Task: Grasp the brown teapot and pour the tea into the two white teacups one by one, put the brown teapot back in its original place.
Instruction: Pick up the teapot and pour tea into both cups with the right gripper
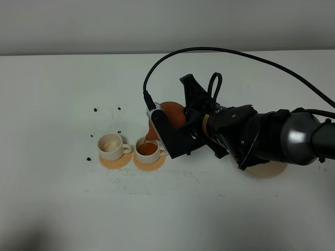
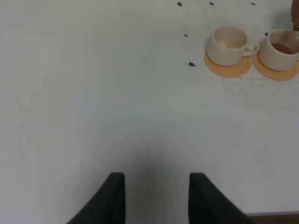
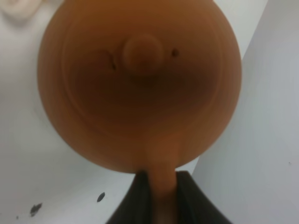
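White table (image 1: 63, 209) with two orange coasters (image 1: 118, 163), beige disc (image 1: 268, 170), dark specks (image 1: 95, 110)

brown teapot (image 1: 172, 116): plain reddish-brown at mid-frame; orange-brown up close, two small dark marks beside the lid knob
tea (image 1: 147, 148): reddish-brown
left teacup (image 1: 110, 151): cream-white outside, tan-stained inside
right teacup (image 1: 149, 156): cream-white outside
left coaster (image 1: 116, 162): pale orange, plain
right coaster (image 1: 149, 167): pale orange, plain
disc (image 1: 268, 170): pale beige, right of centre
table (image 1: 63, 94): white, with small black specks left of centre
right gripper (image 3: 161, 198): black
right arm (image 1: 298, 137): black, with one grey section
cable (image 1: 209, 49): black
left gripper (image 2: 156, 198): black
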